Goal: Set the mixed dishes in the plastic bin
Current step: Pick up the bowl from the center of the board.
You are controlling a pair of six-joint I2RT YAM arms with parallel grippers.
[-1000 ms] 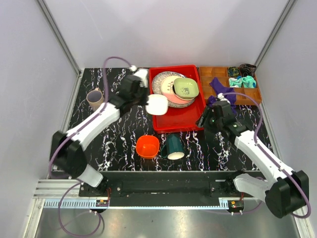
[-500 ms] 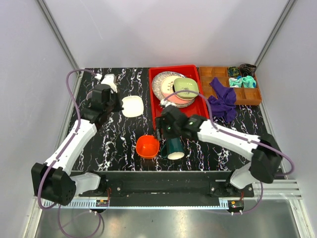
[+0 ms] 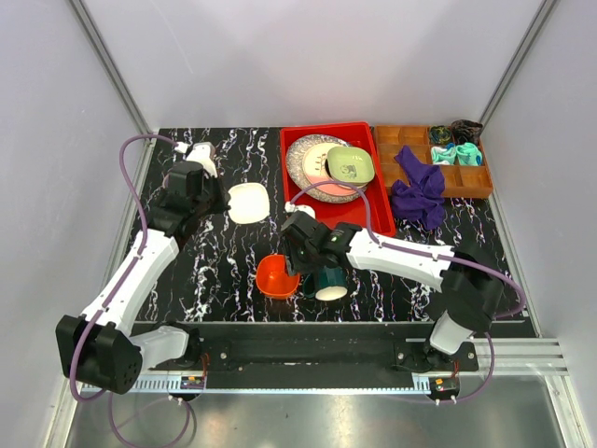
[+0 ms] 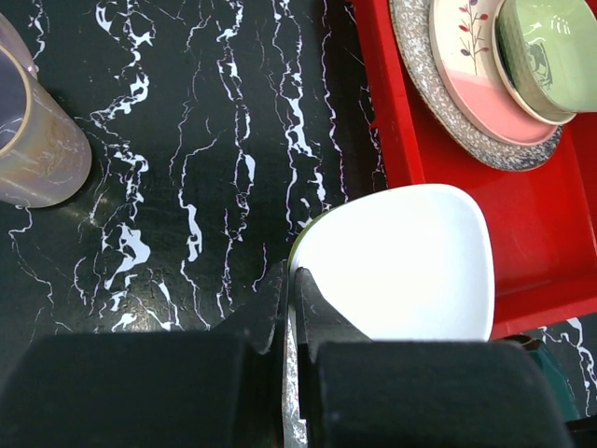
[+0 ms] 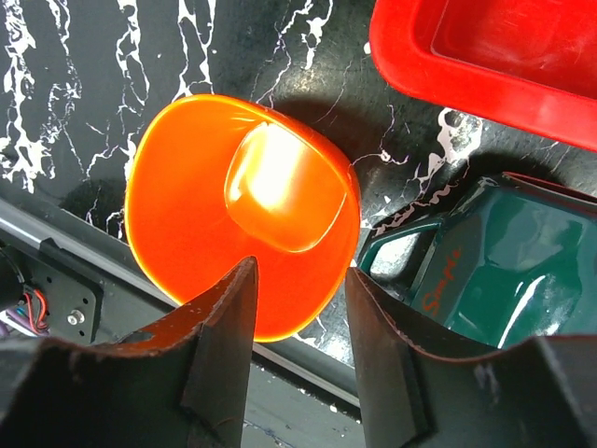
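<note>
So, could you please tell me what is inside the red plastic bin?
The bright red rectangular plastic bin holds a speckled grey round plate, a pink-cream plate on it, and a light green bowl on top. The bin floor under the stack is covered.

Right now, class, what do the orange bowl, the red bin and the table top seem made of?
Orange bowl: glossy, glazed ceramic or hard plastic; a bright highlight shines in its base. Red bin: probably moulded plastic; smooth, rounded rim. Table top: black with white veins, marble-look; stone or print, unclear.
</note>
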